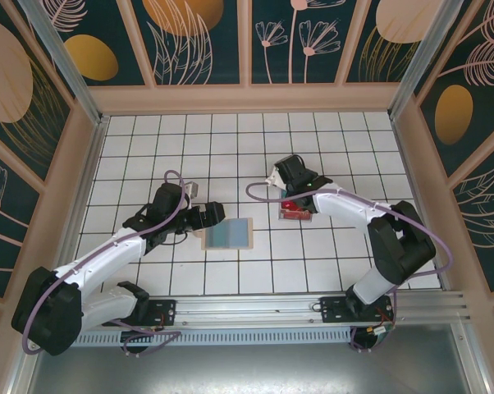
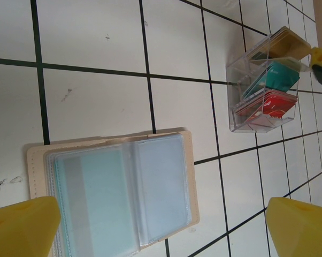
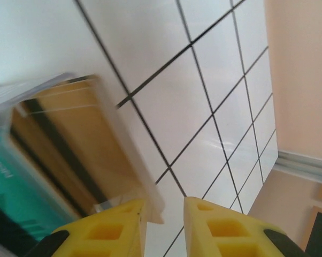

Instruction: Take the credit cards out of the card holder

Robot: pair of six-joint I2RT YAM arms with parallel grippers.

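Care matters most here, because the cards are thin and slippery. The card holder [image 2: 118, 198] lies open and flat on the white worktop [image 1: 230, 148], a little toward 6 o'clock from the middle in the top view. Light blue credit cards [image 2: 91, 203] sit inside its clear pockets. The left claw [image 2: 161, 214] hangs just beside the holder at about 10 o'clock, wide open and holding nothing. A clear box [image 2: 237, 80] stands at 3 o'clock from the holder with tan, teal and red cards in it. The right claw [image 3: 163, 214] is right at that box, open only a crack, and I see nothing between its fingers. I think it should lift straight up so the box does not tip. Then one claw could press the holder down while the other slides a card out sideways, slowly, by its edge.
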